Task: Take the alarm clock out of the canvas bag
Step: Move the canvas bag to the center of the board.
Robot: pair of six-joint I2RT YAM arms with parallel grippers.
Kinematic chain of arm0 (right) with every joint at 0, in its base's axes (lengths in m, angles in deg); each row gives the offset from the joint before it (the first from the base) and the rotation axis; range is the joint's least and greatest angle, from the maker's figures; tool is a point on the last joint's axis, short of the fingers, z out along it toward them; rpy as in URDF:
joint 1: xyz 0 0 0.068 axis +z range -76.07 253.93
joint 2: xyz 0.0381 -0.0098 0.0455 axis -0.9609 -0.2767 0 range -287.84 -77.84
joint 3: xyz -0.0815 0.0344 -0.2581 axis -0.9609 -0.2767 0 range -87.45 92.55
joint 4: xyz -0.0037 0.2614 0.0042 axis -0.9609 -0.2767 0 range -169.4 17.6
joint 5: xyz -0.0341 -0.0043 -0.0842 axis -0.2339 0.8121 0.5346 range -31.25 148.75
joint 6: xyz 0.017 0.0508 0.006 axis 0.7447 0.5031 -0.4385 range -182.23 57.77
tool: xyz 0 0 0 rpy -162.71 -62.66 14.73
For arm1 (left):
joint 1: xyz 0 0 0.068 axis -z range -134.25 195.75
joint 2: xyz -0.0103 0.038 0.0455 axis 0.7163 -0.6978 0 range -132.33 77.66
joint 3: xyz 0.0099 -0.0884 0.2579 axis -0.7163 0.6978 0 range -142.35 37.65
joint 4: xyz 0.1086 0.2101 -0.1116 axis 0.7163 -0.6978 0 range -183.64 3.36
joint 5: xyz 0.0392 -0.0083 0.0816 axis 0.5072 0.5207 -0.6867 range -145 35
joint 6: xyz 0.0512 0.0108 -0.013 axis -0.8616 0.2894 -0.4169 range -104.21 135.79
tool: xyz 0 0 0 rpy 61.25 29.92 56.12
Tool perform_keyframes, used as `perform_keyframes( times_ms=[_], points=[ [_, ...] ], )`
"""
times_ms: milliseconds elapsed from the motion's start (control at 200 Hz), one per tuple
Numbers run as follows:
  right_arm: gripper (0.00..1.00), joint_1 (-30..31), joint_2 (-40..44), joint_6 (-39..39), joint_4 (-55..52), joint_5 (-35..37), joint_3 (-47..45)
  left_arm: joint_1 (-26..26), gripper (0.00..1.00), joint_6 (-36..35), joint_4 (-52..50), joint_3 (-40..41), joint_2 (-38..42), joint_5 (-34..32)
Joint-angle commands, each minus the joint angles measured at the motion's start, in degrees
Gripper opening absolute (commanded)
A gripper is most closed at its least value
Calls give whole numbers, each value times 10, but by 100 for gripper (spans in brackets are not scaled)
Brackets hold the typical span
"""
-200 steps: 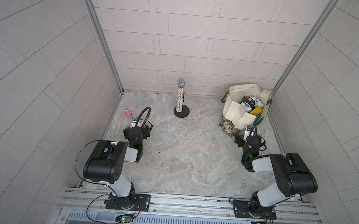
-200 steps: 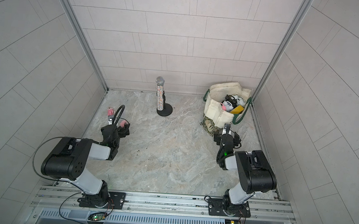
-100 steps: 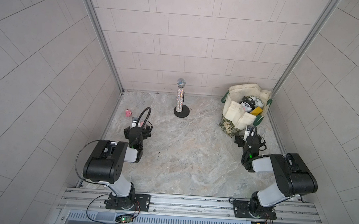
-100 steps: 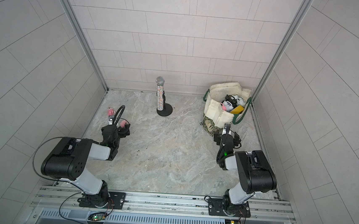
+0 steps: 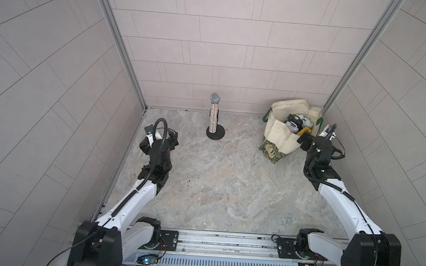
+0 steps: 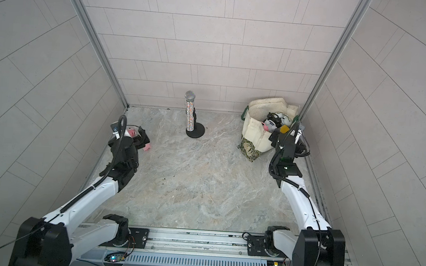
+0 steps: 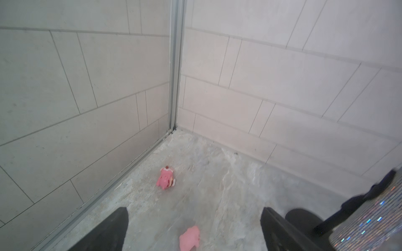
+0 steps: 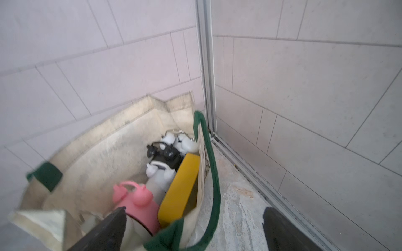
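Note:
The cream canvas bag with dark green handles stands open in the back right corner. Twin-bell alarm clocks lie inside it: a white one at the back, a black-and-white one in the middle, and a pink one nearest me. My right gripper is open above the bag's near rim, astride a green handle, holding nothing. My left gripper hangs open and empty over the floor at the left.
A yellow flat object leans in the bag beside the clocks. A glittery microphone on a black round stand is at the back middle. Two pink toys lie by the left wall. Tiled walls close three sides.
Both arms have stretched forward from their folded pose. The right gripper has moved up to the bag's near rim; the left has moved toward the pink toys. Both stayed open.

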Motion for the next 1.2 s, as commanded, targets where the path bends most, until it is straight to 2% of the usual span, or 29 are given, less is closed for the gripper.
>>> perform_keyframes(
  times_ms=[0,130,270,370,490,691,881,931,1001,1051,1086,1196],
  points=[
    [100,-36,-11,107,-228,-74,93,6,100,105,-206,-90,22,7],
    [100,-78,-68,116,-319,-143,203,6,100,140,-318,-202,13,105],
    [100,-112,-156,116,-413,-161,312,6,100,150,-369,-279,-1,239],
    [100,-124,-204,106,-442,-171,358,6,100,140,-402,-322,-22,318],
    [100,-126,-258,92,-479,-167,406,6,100,119,-434,-349,-47,364],
    [100,-132,-317,86,-499,-157,434,6,100,90,-486,-386,-93,412],
    [99,-137,-361,84,-501,-156,453,6,100,79,-488,-395,-107,463],
    [93,-138,-372,81,-502,-164,458,6,100,79,-488,-398,-108,470],
    [76,-140,-389,72,-508,-202,471,6,100,80,-488,-398,-108,476],
    [60,-140,-395,80,-517,-224,478,6,100,80,-487,-399,-108,482],
    [44,-140,-397,81,-518,-244,479,6,100,79,-487,-400,-108,487],
    [11,-140,-392,85,-523,-283,478,5,100,80,-486,-405,-109,514]
  ],
)
